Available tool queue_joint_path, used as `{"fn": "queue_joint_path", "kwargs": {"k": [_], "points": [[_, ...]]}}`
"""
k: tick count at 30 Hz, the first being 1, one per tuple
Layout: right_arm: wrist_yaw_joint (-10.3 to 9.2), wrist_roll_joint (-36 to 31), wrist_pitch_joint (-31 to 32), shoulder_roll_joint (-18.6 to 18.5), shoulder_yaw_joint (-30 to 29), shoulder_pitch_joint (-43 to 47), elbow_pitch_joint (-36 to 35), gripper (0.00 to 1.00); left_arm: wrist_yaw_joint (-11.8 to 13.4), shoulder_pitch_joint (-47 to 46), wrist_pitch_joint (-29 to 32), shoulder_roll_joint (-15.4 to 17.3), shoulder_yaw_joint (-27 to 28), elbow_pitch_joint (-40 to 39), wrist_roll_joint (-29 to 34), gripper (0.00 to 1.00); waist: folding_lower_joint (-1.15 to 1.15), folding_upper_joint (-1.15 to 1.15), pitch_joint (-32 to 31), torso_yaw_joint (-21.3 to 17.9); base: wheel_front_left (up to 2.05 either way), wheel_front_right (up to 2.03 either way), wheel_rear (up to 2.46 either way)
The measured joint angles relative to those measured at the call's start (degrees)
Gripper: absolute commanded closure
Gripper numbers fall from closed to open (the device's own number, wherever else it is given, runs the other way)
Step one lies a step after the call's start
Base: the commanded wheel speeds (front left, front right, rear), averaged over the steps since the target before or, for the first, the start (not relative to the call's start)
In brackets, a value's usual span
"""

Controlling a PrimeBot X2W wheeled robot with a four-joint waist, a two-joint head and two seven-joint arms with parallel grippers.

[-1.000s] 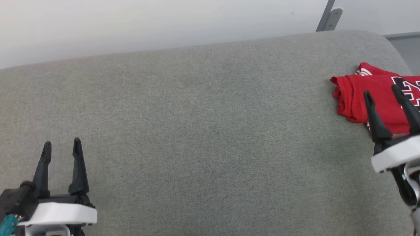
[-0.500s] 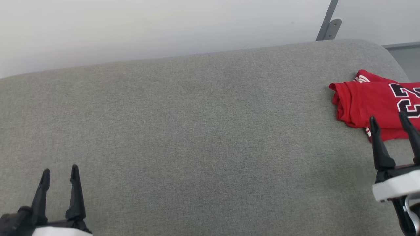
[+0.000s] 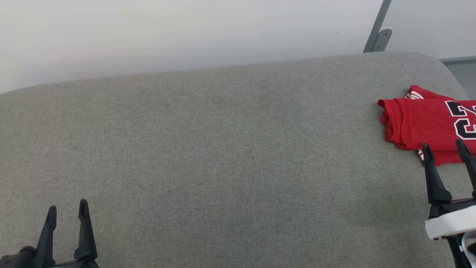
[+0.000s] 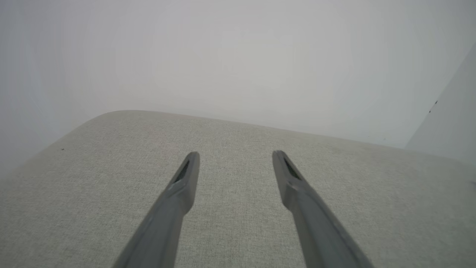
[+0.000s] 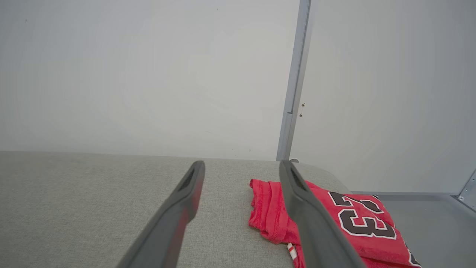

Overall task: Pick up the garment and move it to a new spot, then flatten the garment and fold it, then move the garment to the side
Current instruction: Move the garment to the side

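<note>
1. Grey woven cloth covers the wide padded surface (image 3: 223, 149), with a plain white wall (image 3: 186, 29) behind it and a grey metal post (image 3: 377, 28) rising at the far right corner.
2. The garment (image 3: 420, 123) lies at the right end of that surface as a compact red bundle, close to the rounded corner and running off the right edge of the head view.
3. The right gripper (image 3: 443, 144) has its two dark fingers spread wide with nothing between them. The garment lies just ahead of it and slightly to its right, the fingertips pointing at its near hem. They look raised above the cloth rather than touching it.
4. The bundle's long side seems to run left to right, across the line of those fingers.
5. The left gripper (image 3: 67, 205) is also spread wide and empty, well apart from the garment at the opposite end, so the right arm is plainly the nearer one for any reach.
6. The only writing is a black, white-outlined number (image 5: 362, 219) reading "23". No brand or label can be made out.
</note>
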Motion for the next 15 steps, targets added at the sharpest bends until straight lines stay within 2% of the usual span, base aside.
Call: {"fn": "queue_joint_path", "kwargs": {"k": [15], "points": [[0.00, 0.49, 0.00, 0.26, 0.82, 1.03, 1.15, 0.00, 0.00, 0.69, 0.00, 0.08, -0.05, -0.27, 0.55, 0.00, 0.00, 0.00, -1.31, 1.80, 0.00, 0.00, 0.00]]}}
